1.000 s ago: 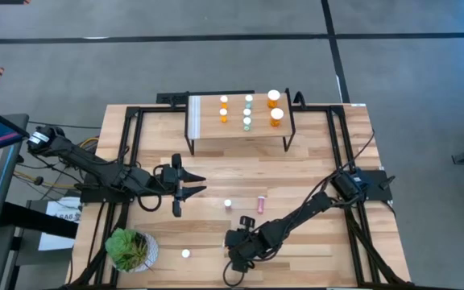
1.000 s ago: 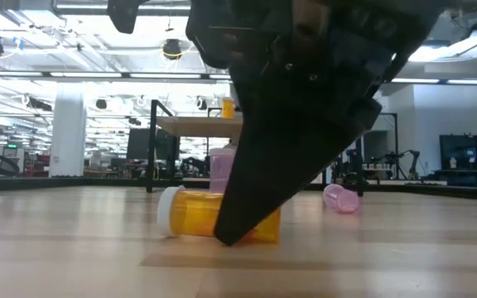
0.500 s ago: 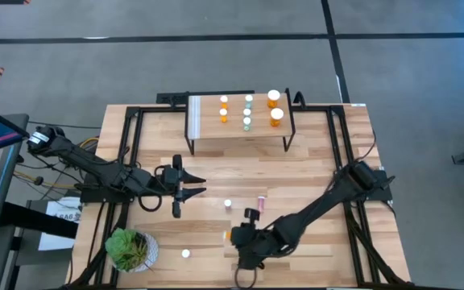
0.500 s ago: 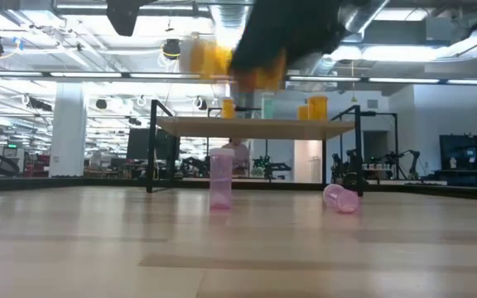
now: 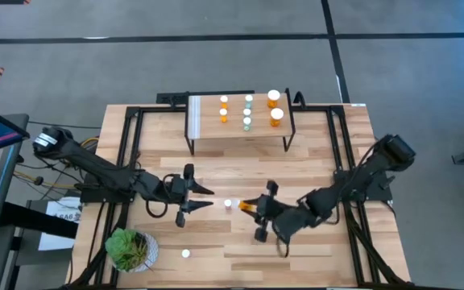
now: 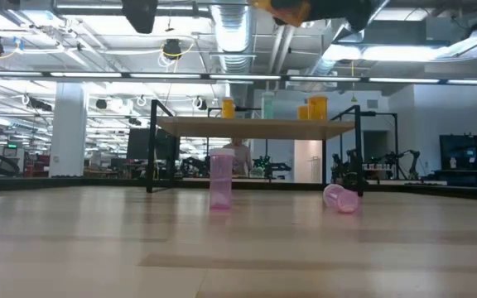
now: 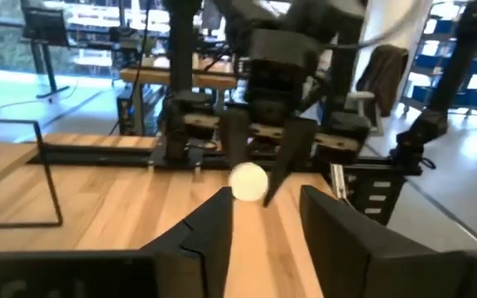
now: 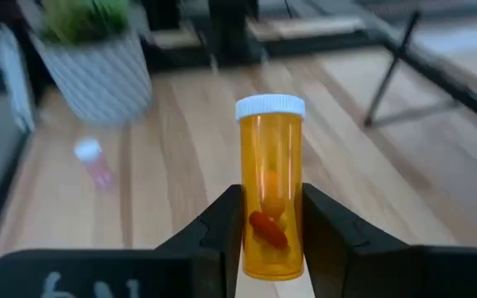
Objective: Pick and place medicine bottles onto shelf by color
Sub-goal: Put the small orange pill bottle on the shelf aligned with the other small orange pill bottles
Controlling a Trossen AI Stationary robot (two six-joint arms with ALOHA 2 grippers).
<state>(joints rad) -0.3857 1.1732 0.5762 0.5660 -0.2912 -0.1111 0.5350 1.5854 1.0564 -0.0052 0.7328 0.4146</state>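
Note:
My right gripper (image 5: pixel 256 208) is shut on an orange medicine bottle (image 8: pixel 269 186) with a white cap, held above the middle of the table. My left gripper (image 5: pixel 200 200) is open just left of an upright pink bottle (image 5: pixel 227 204). That bottle's white cap (image 7: pixel 248 181) shows beyond my left fingertips, apart from them. Another pink bottle (image 6: pixel 340 199) lies on its side on the table. A third pink bottle (image 5: pixel 185 253) stands near the front. The shelf (image 5: pixel 240 133) at the far side carries several orange and pale green bottles. My right gripper pinches the orange bottle's lower body (image 8: pixel 269 236) between its two fingers (image 8: pixel 226 223). The fingers lie along the bottle, and the capped end (image 8: pixel 269 106) points away from the gripper, toward the table's left. The bottle is lifted clear of the table.
A green potted plant (image 5: pixel 130 248) stands at the near left corner. Black frame rails (image 5: pixel 131 137) run along the table's sides. Bare wood lies between the shelf and the grippers.
My right gripper has lifted the orange bottle from where it lay on the table. It has carried the bottle up and toward the table's far side, turning as it went. My left gripper has moved a little toward the upright pink bottle.

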